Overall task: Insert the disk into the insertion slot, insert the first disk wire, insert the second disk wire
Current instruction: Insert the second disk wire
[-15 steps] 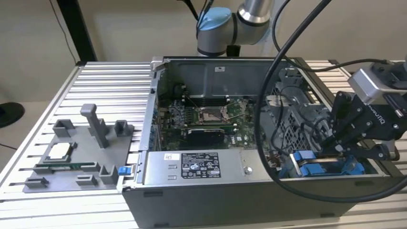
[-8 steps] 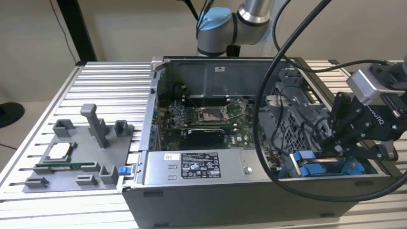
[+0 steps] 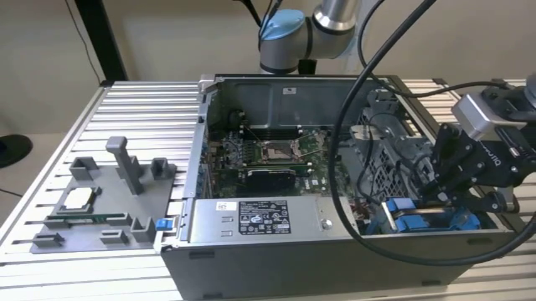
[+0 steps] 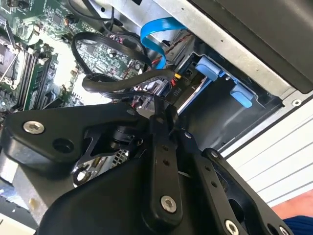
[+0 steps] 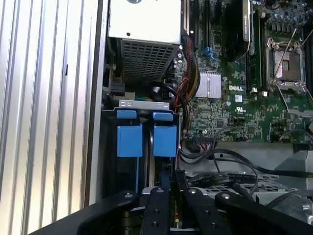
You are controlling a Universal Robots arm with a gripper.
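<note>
The insertion slot point(image 3: 418, 221) is the bay at the case's front corner, on the exterior view's right. Two bright blue carrier tabs point(image 5: 146, 139) of the disk sit inside it, between grey metal walls; the disk's silver body is hidden. My gripper point(image 3: 437, 197) hangs right over this bay. In both wrist views its black fingers point(image 4: 164, 127) are pressed together, shut on a black disk wire connector point(image 4: 178, 88) with its black wire point(image 4: 112, 81) trailing toward the motherboard. The connector sits just beside the blue tabs point(image 4: 210, 68). My gripper point(image 5: 168, 178) points toward the tabs.
A grey labelled power-supply box point(image 3: 260, 219) lies along the case front, beside the bay. The motherboard point(image 3: 268, 157) fills the case floor. A blue flat cable point(image 4: 154, 34) curls near the bay. A thick black hose point(image 3: 335, 157) loops across the case. A grey fixture tray point(image 3: 100, 207) stands on the exterior view's left.
</note>
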